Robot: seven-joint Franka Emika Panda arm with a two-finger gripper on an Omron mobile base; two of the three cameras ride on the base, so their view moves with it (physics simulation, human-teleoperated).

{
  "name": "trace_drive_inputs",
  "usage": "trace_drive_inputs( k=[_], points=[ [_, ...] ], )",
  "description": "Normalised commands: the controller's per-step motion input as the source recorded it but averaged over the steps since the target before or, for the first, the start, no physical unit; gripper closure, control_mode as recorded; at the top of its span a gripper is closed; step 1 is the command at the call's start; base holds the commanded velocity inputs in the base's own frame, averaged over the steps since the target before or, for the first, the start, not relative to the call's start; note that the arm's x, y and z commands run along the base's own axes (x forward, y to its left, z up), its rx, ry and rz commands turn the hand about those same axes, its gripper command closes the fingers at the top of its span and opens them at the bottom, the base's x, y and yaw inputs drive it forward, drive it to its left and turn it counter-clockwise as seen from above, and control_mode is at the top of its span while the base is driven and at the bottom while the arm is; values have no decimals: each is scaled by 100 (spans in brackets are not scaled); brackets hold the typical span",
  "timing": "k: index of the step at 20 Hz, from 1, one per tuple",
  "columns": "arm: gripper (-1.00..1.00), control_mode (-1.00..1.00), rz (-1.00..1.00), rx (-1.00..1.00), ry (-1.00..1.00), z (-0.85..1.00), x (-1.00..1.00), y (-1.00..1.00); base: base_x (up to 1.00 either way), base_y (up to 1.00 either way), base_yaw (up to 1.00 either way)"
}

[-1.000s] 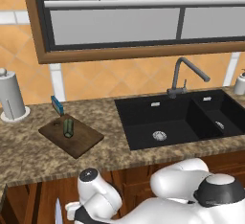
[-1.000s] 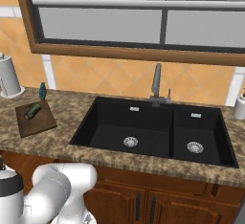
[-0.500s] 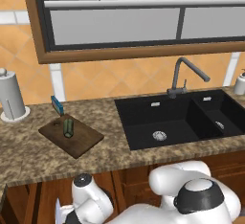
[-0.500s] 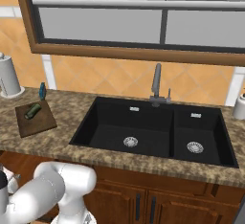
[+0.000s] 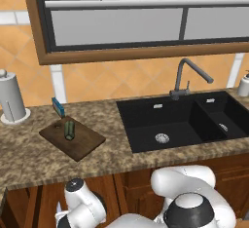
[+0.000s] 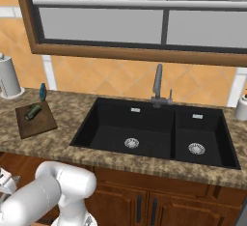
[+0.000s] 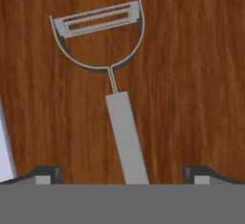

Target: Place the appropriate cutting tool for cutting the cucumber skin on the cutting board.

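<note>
Between spread gripper (image 7: 122, 173) fingertips, peeler (image 7: 111, 79) handle; flat on wood surface (image 7: 196, 74), room either side.

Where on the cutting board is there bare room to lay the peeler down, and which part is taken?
The cutting board is bare on its near half and right corner, toward the sink. The cucumber takes the middle, toward the back. The back edge is tight: a small teal block stands just behind it, and the paper towel roll is off to the left.
</note>
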Motion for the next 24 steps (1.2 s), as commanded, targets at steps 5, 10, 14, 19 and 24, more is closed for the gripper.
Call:
trace_drive_inputs(
  k=[5,10,14,19,24],
  points=[
    [-100,-100,0,-4,0,-27,-9,-1,0,0,0],
    [-100,-100,0,0,0,-22,0,-6,0,0,0],
    [-100,-100,0,0,0,-30,0,-19,0,0,0],
    [100,-100,0,0,0,-28,0,-4,0,0,0],
    [100,-100,0,-3,0,-27,-36,-8,0,0,0]
  ],
)
